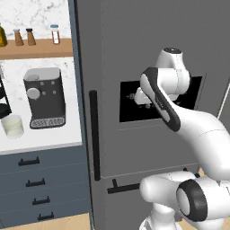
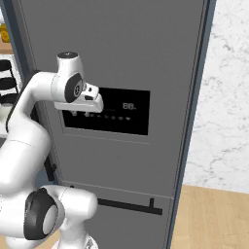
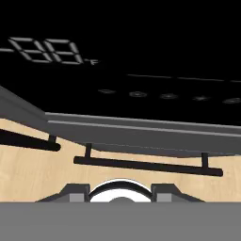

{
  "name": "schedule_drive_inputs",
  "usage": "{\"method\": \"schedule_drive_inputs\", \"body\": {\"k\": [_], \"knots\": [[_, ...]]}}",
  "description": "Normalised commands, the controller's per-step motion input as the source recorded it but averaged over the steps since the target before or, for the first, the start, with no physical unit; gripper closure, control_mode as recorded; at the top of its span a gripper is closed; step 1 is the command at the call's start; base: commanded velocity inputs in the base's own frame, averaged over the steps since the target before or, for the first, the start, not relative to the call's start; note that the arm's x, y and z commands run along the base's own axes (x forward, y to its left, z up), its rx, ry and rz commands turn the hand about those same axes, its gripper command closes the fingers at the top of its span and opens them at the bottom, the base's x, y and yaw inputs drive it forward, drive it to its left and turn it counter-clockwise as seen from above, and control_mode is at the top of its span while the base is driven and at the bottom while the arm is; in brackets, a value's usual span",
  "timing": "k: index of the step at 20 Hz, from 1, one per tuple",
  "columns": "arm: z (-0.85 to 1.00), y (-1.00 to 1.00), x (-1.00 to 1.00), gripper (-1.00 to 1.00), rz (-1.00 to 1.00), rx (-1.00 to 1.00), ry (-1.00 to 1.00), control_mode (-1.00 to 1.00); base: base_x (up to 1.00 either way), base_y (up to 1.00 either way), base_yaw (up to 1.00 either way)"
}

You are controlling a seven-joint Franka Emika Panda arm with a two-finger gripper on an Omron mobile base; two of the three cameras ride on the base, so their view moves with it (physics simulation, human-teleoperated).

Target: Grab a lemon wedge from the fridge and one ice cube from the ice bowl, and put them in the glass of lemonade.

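Glass of lemonade (image 1: pixel 12 126) is sitting far to the left of the pincer, on the white counter (image 1: pixel 40 139), just left of the dark coffee machine (image 1: pixel 44 98). Bottles (image 1: pixel 24 37) are standing on the wooden shelf (image 1: pixel 36 48) above them, and drawers (image 1: pixel 36 184) with black pulls are lying under the counter. Right of that, the fridge (image 1: pixel 108 54) is standing with its door closed, its black vertical bar handle (image 1: pixel 94 134) hanging left of and below the pincer. The pincer (image 2: pixel 80 114) is hovering right in front of the black dispenser recess (image 2: pixel 121 119), pointing downward, with the lit display digits (image 2: pixel 129 106) just to its right. Its fingertips (image 3: pixel 77 192) are peeking up low in the hand view with a gap between them and nothing held, so the pincer is standing partly open. Below it, the lower drawer's black bar handle (image 2: pixel 129 206) is running across, with wooden floor (image 2: pixel 214 219) stretching off to the right.
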Motion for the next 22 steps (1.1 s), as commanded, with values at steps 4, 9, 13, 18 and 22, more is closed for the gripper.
{"method": "schedule_drive_inputs", "body": {"k": [4,9,13,18,22], "knots": [[0.00,0.00,-0.32,-1.00,0.00,0.00,0.00,-1.00,0.00,0.00,0.00],[0.00,0.00,-0.97,-1.00,-0.02,0.01,-0.04,-1.00,0.00,0.00,0.00],[0.00,0.00,-0.99,-1.00,-0.03,0.01,-0.01,-1.00,0.00,0.00,0.00],[0.00,0.00,-0.73,-1.00,-0.01,0.00,0.00,-1.00,0.00,0.00,0.00],[0.00,0.00,-0.22,-1.00,0.00,0.00,-0.01,1.00,-0.21,0.03,0.00]]}}
